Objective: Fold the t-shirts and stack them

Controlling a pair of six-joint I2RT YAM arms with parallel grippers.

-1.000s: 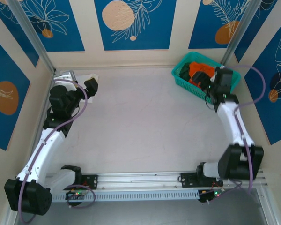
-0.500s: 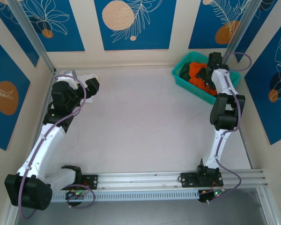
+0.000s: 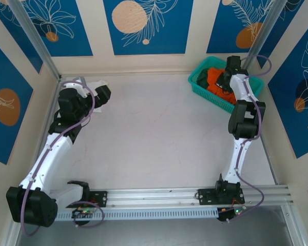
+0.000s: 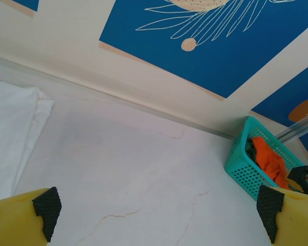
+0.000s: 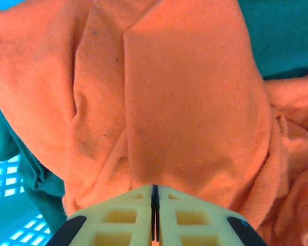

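Observation:
The orange t-shirt [image 5: 169,102] lies bunched in the teal basket [image 3: 208,95] at the back right, over a dark green t-shirt [image 5: 287,31]. My right gripper [image 5: 154,192] reaches down into the basket [image 4: 244,169] and is nearly shut just above the orange t-shirt [image 3: 214,78], with no cloth between its jaws. A folded white t-shirt [image 4: 10,133] lies flat at the back left corner. My left gripper [image 3: 103,95] hovers just right of the white t-shirt [image 3: 95,83], open wide, nothing between its fingers [image 4: 46,205].
The back wall and side walls close in the table [image 3: 159,133]. The right arm [image 3: 244,120] stands tall beside the basket's near corner. A metal rail [image 3: 159,197] runs along the near edge.
My right arm reached down into the basket, and its jaws nearly closed just above the orange t-shirt. The left arm shifted only slightly.

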